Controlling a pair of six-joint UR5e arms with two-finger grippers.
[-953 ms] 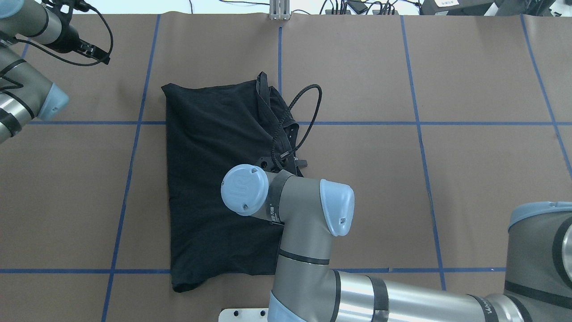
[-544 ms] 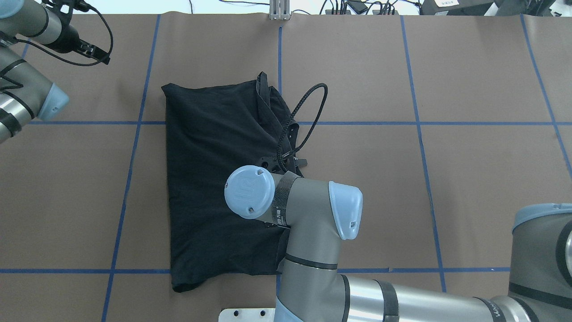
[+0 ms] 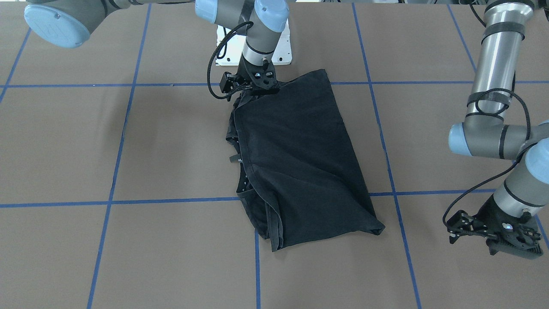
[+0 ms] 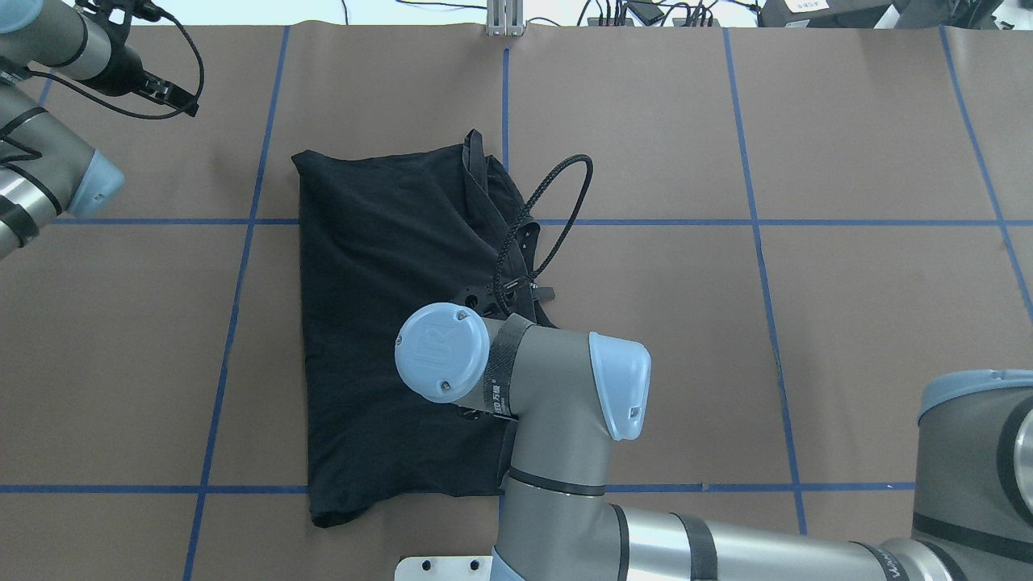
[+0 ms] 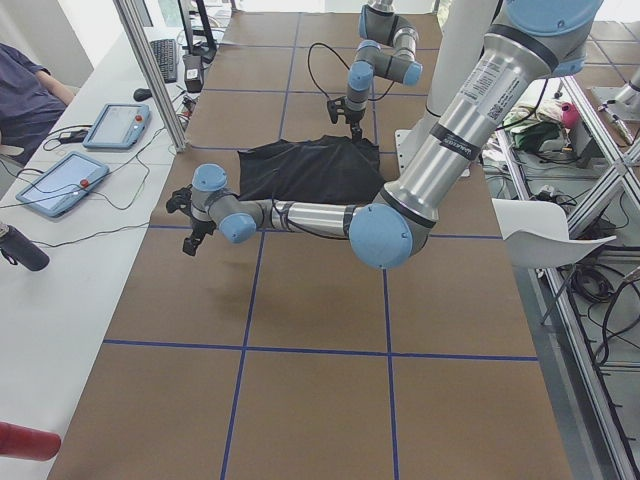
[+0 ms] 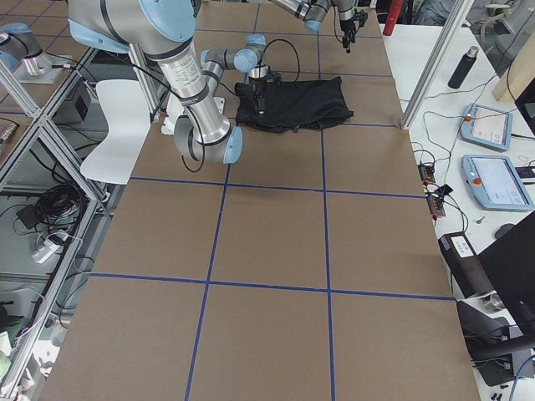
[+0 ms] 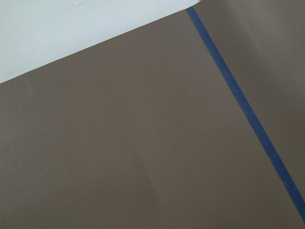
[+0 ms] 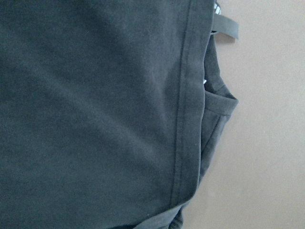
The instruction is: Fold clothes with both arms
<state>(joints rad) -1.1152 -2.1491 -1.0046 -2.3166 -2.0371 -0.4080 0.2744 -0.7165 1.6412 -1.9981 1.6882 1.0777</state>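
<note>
- Overhead exterior view: the shirt [image 4: 379, 323] lies folded flat on the table [image 4: 847, 323]. It sits right under the right pincer [image 3: 256, 88] and runs away from it toward the far side. The left pincer [image 3: 512, 249] hangs over bare table, well apart from it.
- Right pincer: its tips are dark against the black cloth at the shirt's near edge, and they are spread open. The left pincer is open too.
- Risk: loose stacked hems lie just beside the right pincer. A pinch that takes only the top layer would likely peel the fold open.
- Risk: with the left pincer so far off, a one-sided pull would probably drag the shirt askew or bunch it.
- Risk: the cable [image 4: 557, 210] loops over the cloth edge beyond the right pincer and could snag it.
- Since the earlier frames, the right wrist has swung slightly back and forth over the shirt. The cable loop shifted with it, while the shirt's outline and the left arm look unchanged.
</note>
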